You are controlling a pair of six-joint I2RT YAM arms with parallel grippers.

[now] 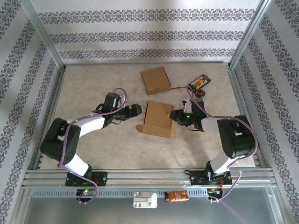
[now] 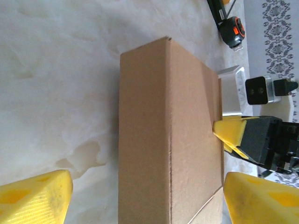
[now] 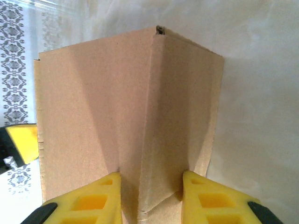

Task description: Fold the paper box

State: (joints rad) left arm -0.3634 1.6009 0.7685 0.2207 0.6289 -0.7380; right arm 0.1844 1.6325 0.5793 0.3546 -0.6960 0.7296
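Observation:
The brown paper box [image 1: 158,119] lies partly folded in the middle of the table, with a small tab sticking out at its near left corner. My left gripper [image 1: 137,110] is at the box's left side. In the left wrist view it [image 2: 148,205] stands wide open, and the box [image 2: 168,140] lies between its yellow fingers [image 2: 35,198] without touching them. My right gripper [image 1: 174,115] is at the box's right edge. Its fingers [image 3: 91,200] press from both sides on a raised fold of the box [image 3: 126,102], so this gripper [image 3: 152,179] is shut on it.
A second, closed brown box [image 1: 155,80] lies at the back. A black device with an orange mark [image 1: 199,82] and a black-and-orange tape measure [image 2: 232,31] sit at the back right. Metal frame rails [image 1: 140,175] border the table.

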